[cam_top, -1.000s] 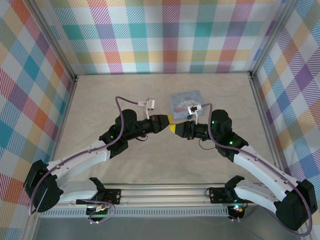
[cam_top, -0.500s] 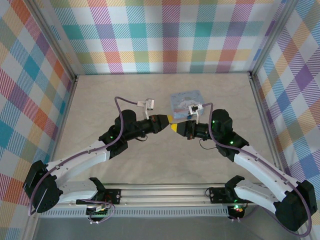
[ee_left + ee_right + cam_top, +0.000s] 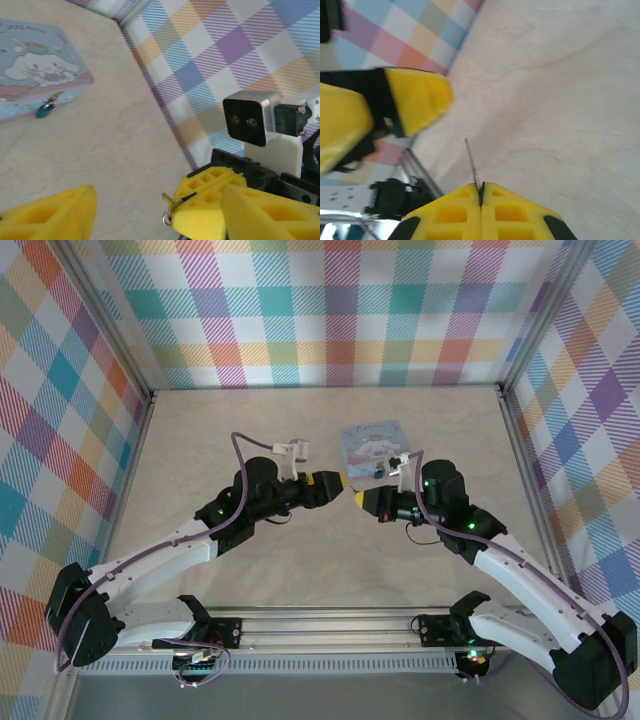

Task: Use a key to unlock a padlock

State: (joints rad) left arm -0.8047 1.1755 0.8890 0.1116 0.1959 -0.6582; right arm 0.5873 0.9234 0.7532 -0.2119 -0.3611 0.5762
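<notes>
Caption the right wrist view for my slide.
Right pincer shut on the thin metal key, its blade jutting toward the left arm's yellow finger over the pale marbled tabletop.

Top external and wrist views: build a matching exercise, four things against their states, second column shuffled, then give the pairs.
Things
1. thin metal key
2. tiny blue-bodied padlock
3. left gripper
4. pale blue cartoon-printed tin box

States
A. open, holding nothing
B. lying flat, printed lid up
C. on the tin box's side wall
D. pinched in the shut right gripper

Pairs: 1-D, 2-C, 3-A, 4-B
</notes>
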